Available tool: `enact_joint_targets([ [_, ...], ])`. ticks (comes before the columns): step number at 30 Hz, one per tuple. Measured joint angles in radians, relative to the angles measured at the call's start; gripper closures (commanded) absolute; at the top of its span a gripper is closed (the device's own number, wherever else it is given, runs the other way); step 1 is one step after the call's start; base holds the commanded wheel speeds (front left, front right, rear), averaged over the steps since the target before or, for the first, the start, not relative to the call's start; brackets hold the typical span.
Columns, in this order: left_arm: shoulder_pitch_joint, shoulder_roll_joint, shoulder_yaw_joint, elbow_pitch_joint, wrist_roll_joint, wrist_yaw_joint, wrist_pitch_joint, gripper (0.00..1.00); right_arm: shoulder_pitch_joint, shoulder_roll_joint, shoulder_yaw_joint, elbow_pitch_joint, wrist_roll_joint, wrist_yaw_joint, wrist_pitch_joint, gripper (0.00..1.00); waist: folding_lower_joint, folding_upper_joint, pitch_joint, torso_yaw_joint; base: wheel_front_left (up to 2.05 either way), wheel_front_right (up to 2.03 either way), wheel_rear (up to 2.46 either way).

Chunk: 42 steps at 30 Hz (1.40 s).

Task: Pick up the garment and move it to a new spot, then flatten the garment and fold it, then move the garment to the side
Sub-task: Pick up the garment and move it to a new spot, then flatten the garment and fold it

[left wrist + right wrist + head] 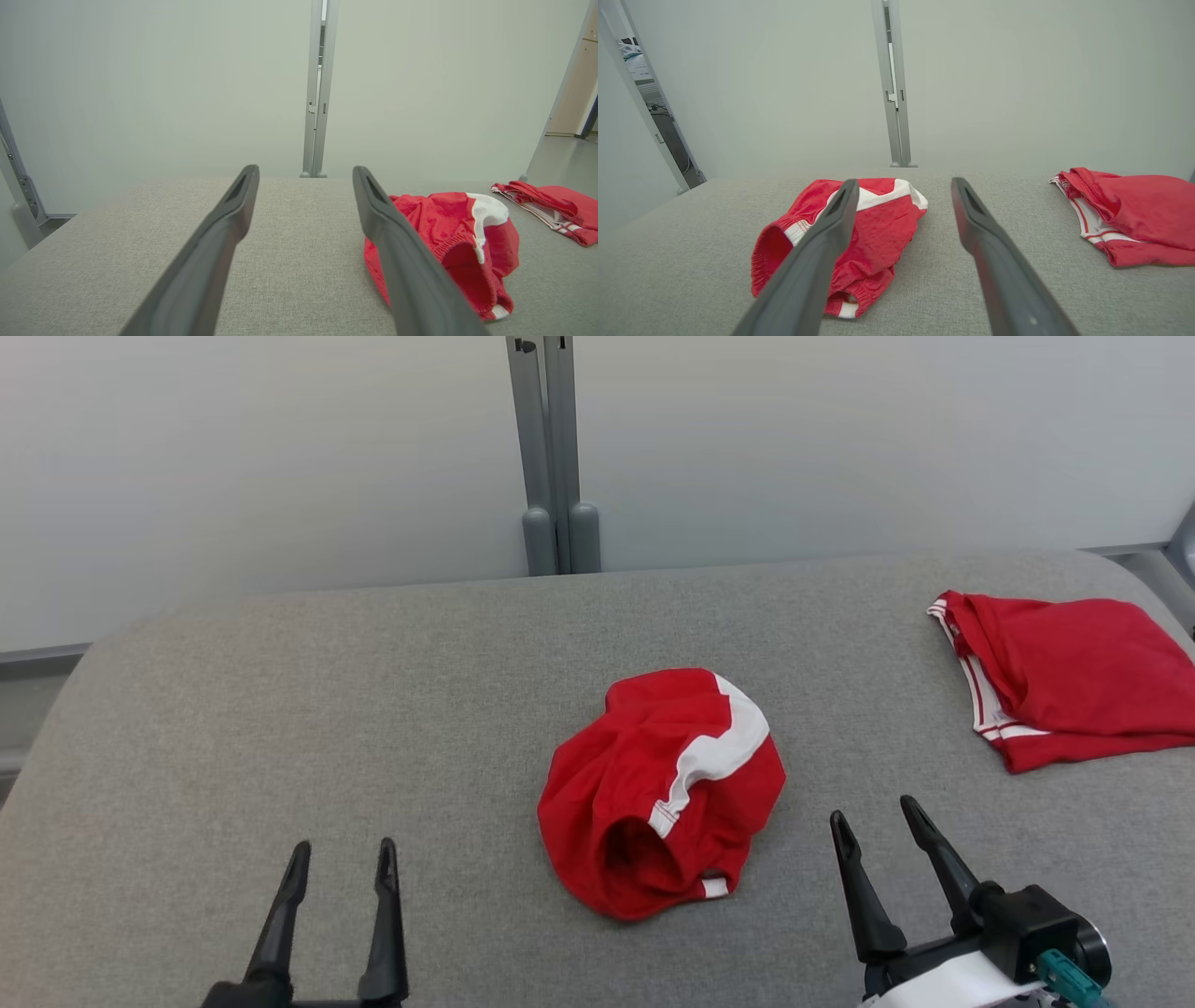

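Observation:
A crumpled red garment point(658, 793) with a white stripe lies bunched near the middle of the grey padded table point(373, 709). It also appears at the right of the left wrist view as the red garment point(448, 238), and at the left of the right wrist view as the red garment point(873, 228). My left gripper point(343, 863) stands open at the lower left, well apart from the cloth. My right gripper point(878, 817) is open at the lower right, just right of the garment, holding nothing.
A second red garment point(1064, 681) with white trim lies folded at the table's far right edge. A grey post point(551, 457) rises behind the table against a pale wall. Bare table surface stretches to the left.

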Motion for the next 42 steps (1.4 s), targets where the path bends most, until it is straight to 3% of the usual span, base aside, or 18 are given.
enact_joint_targets([
  [5,0.066,-0.003,0.069,-0.006,0.017,-0.008,0.000,0.00,0.055,0.011,-0.002,-0.012,-0.007,0.000,0.000,0.00,0.0000,0.0000,-0.027,0.006,0.00,0.00,0.00],
  [17,0.079,-0.004,0.020,0.022,0.044,0.053,0.000,0.00,0.063,0.020,0.002,-0.006,-0.010,0.000,0.000,0.00,0.0000,0.0000,-0.036,-0.002,0.00,0.00,0.00],
  [28,0.079,-0.005,0.003,0.024,0.040,0.071,0.000,0.00,0.063,0.020,0.002,-0.003,-0.011,0.000,0.000,0.00,0.0000,0.0000,-0.038,0.000,0.00,0.00,0.00],
  [42,0.078,-0.005,-0.015,0.033,0.049,0.060,0.000,0.00,0.063,0.020,-0.013,-0.006,-0.011,0.000,0.000,0.00,0.0000,0.0000,-0.025,0.013,0.00,0.00,0.00],
])
